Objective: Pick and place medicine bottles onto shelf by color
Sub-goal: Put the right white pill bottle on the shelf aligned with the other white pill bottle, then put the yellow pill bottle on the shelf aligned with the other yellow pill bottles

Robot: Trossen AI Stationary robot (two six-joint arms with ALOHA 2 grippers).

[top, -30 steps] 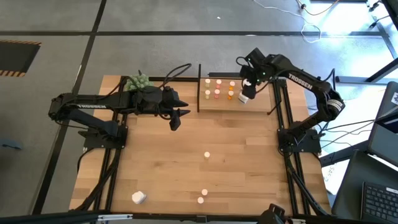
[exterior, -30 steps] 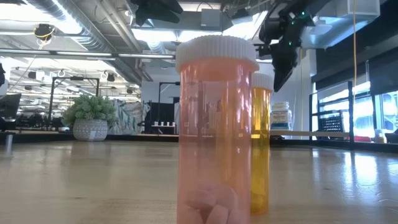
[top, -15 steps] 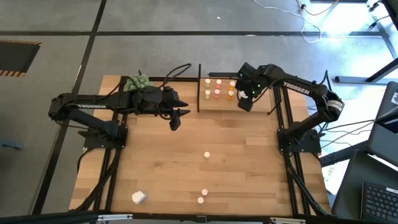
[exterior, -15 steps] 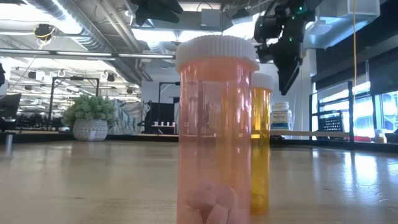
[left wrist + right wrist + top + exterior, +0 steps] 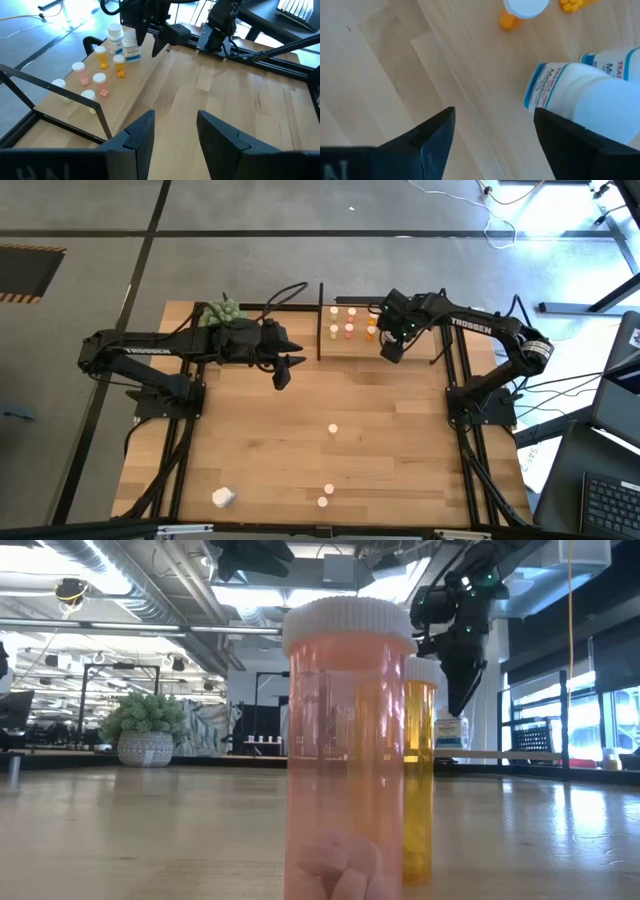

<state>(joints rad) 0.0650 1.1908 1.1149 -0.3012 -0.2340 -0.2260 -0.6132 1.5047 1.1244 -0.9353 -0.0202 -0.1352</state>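
The right pincer [image 5: 391, 348] hangs open and empty above the shelf [image 5: 355, 348], a white medicine bottle [image 5: 590, 95] standing just beside its fingers [image 5: 432, 135].

- The right gripper [image 5: 391, 346] hangs over the shelf's [image 5: 355, 346] right end — beside small bottles [image 5: 349, 330].
- The left gripper [image 5: 285, 371] waits left of the shelf.
- 4 loose bottles [image 5: 333, 429] stand on the table [image 5: 400, 450] — two of them close together.
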